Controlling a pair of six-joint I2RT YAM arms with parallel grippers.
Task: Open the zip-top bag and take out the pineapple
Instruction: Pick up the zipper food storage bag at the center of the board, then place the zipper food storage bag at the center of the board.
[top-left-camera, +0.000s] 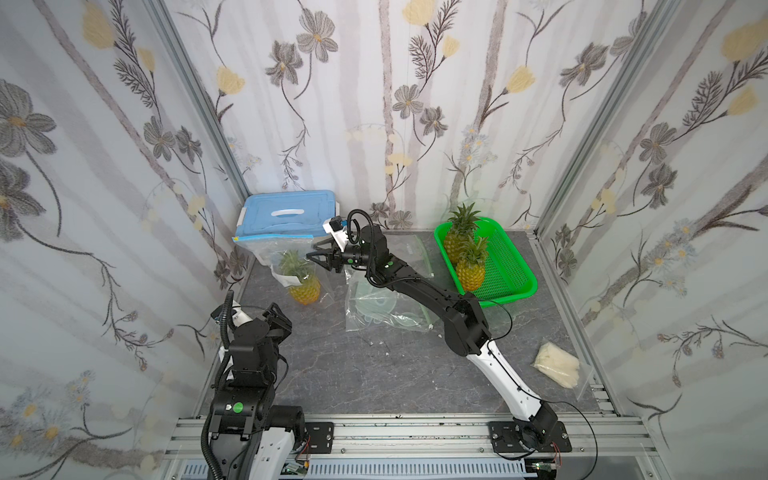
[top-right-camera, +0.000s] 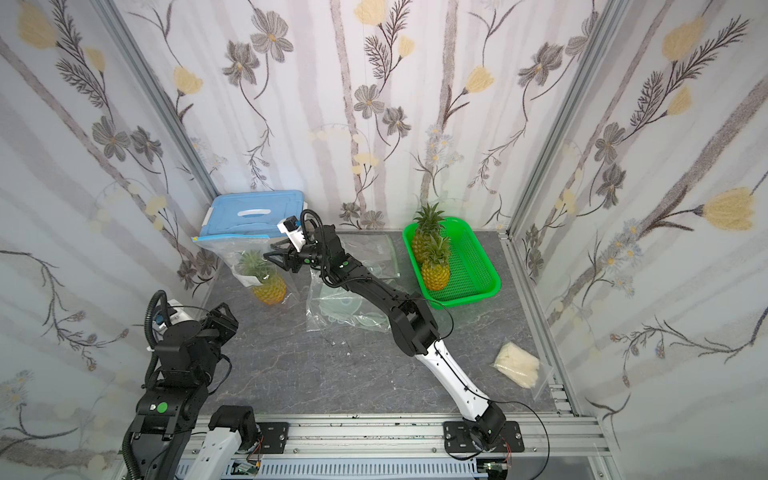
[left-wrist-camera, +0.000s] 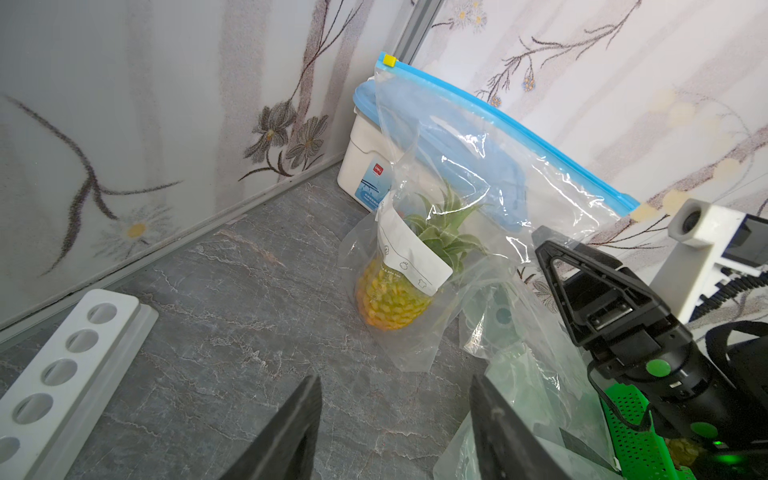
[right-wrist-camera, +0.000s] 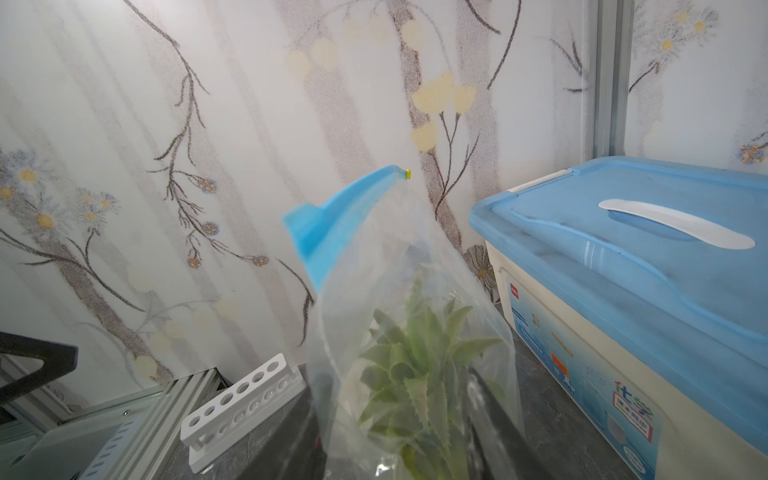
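The pineapple (top-left-camera: 306, 291) you are after stands upright inside the zip-top bag (top-left-camera: 272, 253), directly in front of the blue-lidded box (top-left-camera: 286, 212). The bag's upper part leans on the box, and that keeps the blue zip strip (left-wrist-camera: 511, 124) raised and reachable rather than slumped over the fruit. The strip reads as one unbroken line, with the yellow slider (left-wrist-camera: 390, 60) at the end farthest from your right gripper (top-left-camera: 312, 257), so I judge the bag still sealed.

That gripper sits at the bag's side edge, just off the box's front corner. In its wrist view the film and the leafy crown (right-wrist-camera: 415, 365) lie between the two blurred dark jaws, so it looks placed to steady the bag while the slider is drawn. Whether the jaws have actually pinched the film, I cannot tell.

Your left gripper (left-wrist-camera: 397, 380) waits well short of the box, aimed at the bag. Its jaws are apart with nothing between them, which makes it the free hand for the slider.

Farther out, slack empty bags (top-left-camera: 382, 307) lie flat beside the box under the right arm. The green basket (top-left-camera: 519, 286), well apart from the box along the same back wall, holds two loose pineapples (top-left-camera: 465, 249), so it is probably where this one goes. A test-tube rack (left-wrist-camera: 62, 365) lies near the side wall, nearer you than the box. The film is light, so a hard pull could tip the bag off the box.
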